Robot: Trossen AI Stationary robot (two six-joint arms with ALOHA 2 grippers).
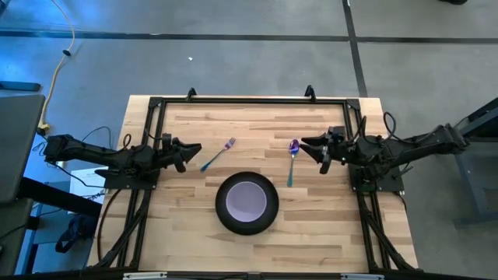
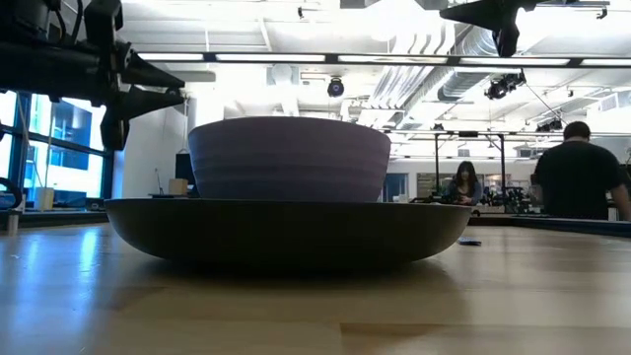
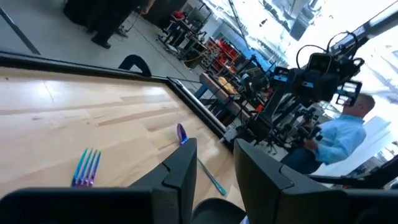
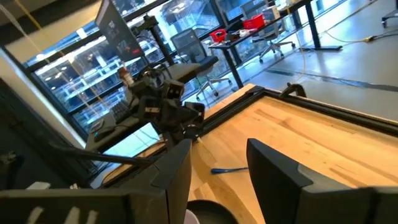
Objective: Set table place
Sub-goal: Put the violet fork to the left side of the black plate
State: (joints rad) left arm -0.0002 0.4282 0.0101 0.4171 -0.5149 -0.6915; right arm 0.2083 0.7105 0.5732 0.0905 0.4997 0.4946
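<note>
Centrally bowl (image 1: 247,200) on plate (image 1: 264,222), fork (image 1: 219,154) left, spoon (image 1: 292,159) right

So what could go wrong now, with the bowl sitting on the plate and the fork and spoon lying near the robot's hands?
The purple-and-teal fork lies slanted, so the open left gripper might only nudge it sideways. The purple-and-teal spoon lies flat on the light wood table, so the open right gripper might slip off it. Either arm could bump the lavender bowl on the round black plate.
</note>
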